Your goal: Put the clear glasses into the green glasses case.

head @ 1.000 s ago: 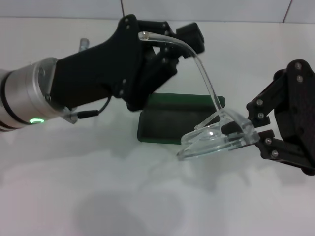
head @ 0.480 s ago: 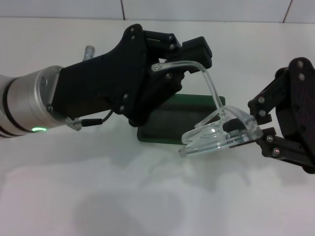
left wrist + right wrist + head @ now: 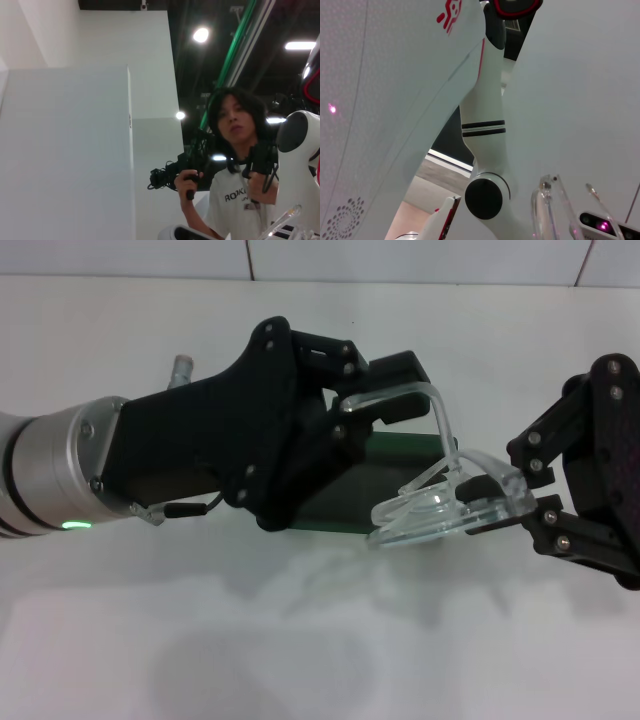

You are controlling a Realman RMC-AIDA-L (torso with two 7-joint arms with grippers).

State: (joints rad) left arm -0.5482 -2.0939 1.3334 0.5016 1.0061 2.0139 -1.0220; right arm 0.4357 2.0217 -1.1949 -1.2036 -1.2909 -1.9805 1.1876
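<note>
White tabletop (image 3: 200, 660) lies under both my arms. On it, behind my left gripper (image 3: 385, 390), sits the dark green rounded glasses case (image 3: 400, 448), open; its dark lining is mostly hidden, so its contents I cannot tell. My right gripper (image 3: 490, 502) clenches the front of the transparent colourless plastic glasses (image 3: 445, 508), held above the case's near edge. My left gripper's shut fingers push against one clear arm.

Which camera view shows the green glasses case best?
The head view: the green glasses case lies on the table behind the left gripper, partly hidden, with the clear glasses before it. Neither wrist view shows the case.
</note>
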